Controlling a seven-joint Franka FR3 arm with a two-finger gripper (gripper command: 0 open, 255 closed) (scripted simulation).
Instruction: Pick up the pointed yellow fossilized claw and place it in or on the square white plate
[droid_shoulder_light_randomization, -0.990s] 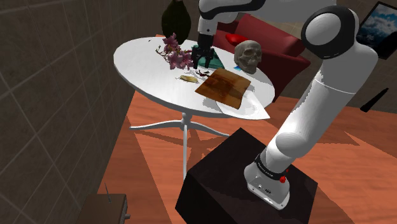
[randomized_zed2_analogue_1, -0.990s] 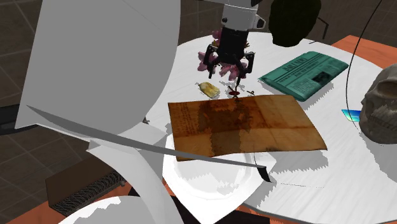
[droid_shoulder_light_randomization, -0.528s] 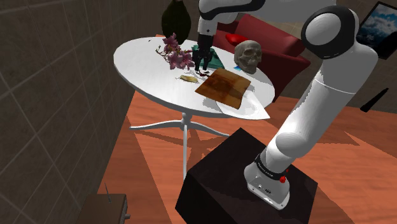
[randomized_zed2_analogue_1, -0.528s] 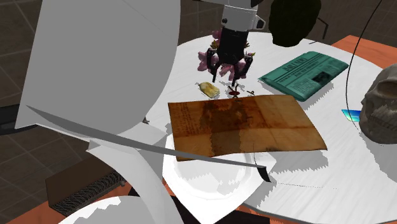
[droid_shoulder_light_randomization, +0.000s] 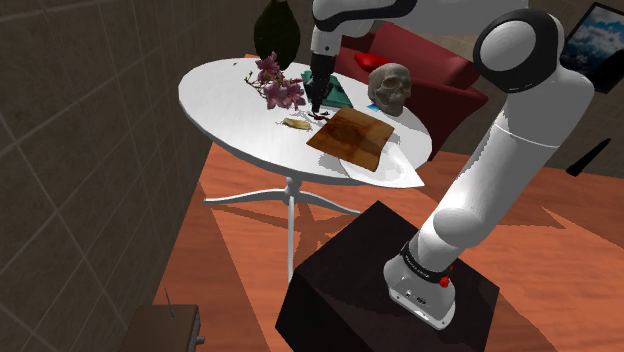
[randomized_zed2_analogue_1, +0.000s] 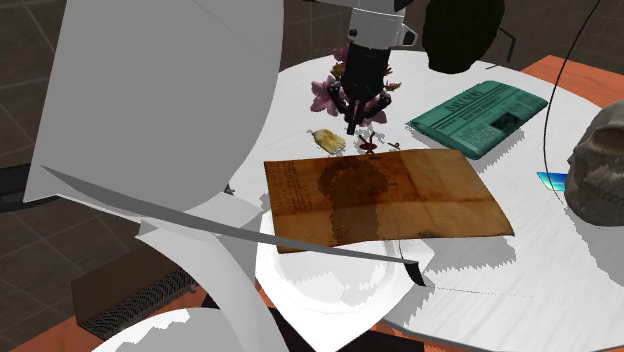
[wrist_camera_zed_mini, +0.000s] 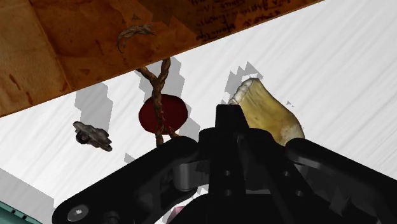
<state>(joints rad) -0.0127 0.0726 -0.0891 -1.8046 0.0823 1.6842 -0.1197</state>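
The yellow claw (randomized_zed2_analogue_1: 327, 140) lies on the round white table (droid_shoulder_light_randomization: 225, 85), just off the corner of a brown parchment sheet (randomized_zed2_analogue_1: 385, 195). My black gripper (randomized_zed2_analogue_1: 352, 127) hangs low over the table between the claw and the parchment's red seal. In the wrist view the fingers (wrist_camera_zed_mini: 226, 118) meet with nothing between them, and the claw (wrist_camera_zed_mini: 267, 114) lies beside them, not clasped. The claw (droid_shoulder_light_randomization: 296, 123) also sits by my gripper (droid_shoulder_light_randomization: 314, 107) in the shoulder view. The square white plate (randomized_zed2_analogue_1: 330, 290) lies under the parchment, at the table's near edge.
A red wax seal (wrist_camera_zed_mini: 163, 116) on a twisted cord and a small dark metal piece (wrist_camera_zed_mini: 92, 135) lie close to the fingers. Pink flowers (randomized_zed2_analogue_1: 335, 90), a green newspaper (randomized_zed2_analogue_1: 480, 115) and a grey skull (randomized_zed2_analogue_1: 598, 165) stand around. A dark vase (droid_shoulder_light_randomization: 276, 30) sits at the table's far side.
The fingers have gone from wide apart to shut, meeting beside the claw. The claw has stayed where it lay on the table; the arm has hardly moved.
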